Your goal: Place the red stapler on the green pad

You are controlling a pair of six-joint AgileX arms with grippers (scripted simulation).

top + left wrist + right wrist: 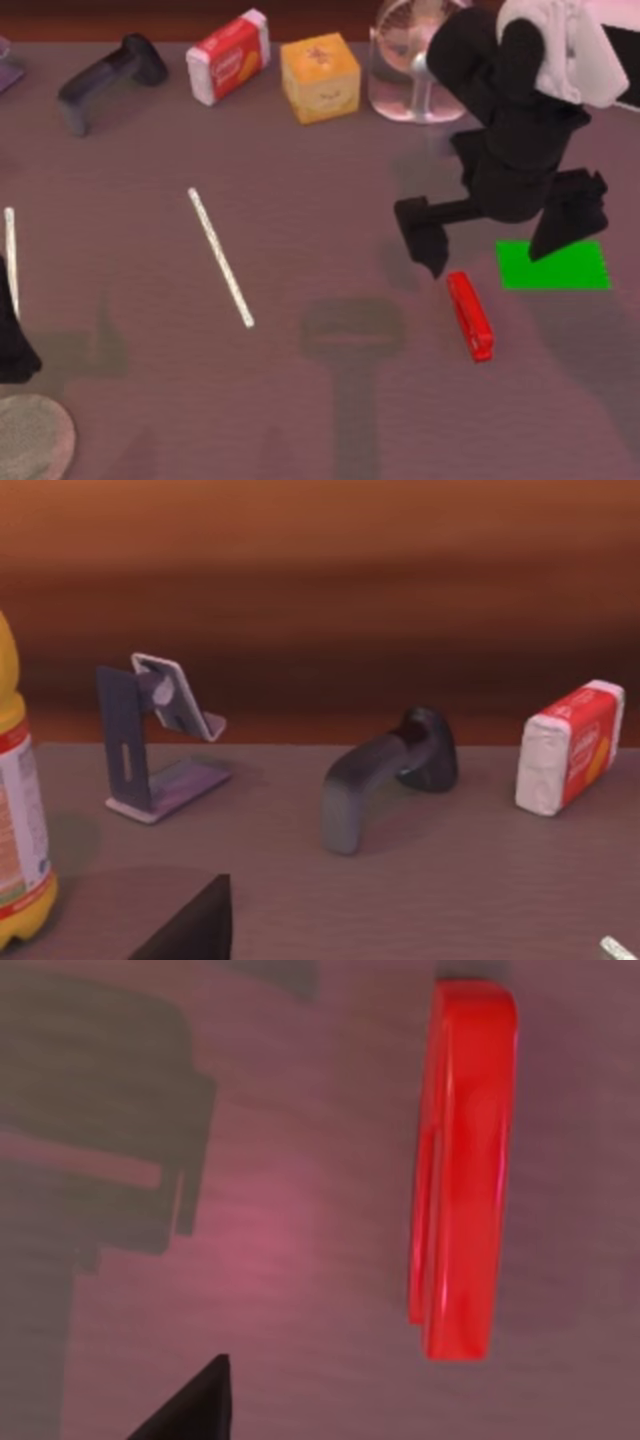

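Left gripper (15,355) parked at the far left edge of the top view, low down; whether released or clenched, cannot tell. Beside it, a thin white strip (10,258) at the left edge and a round grey disc (30,438) in the lower left corner. Along the top: dark handheld scanner (108,72), red-and-white box (229,56), yellow cube (320,77), clear round fan-like stand (415,70). Longer white strip (221,257) lying slanted at centre left. In the left wrist view, a yellow bottle (18,810) and a purple phone stand (152,740) near the scanner.

Right of centre: right gripper (500,245) hanging over the table, released and spread wide, one finger just above the upper end of the red stapler (470,315), the other over the green pad (553,266). Red stapler flat on the table, lower right of centre, just left of the green pad, not touching it. Green pad flat, partly covered by the finger.
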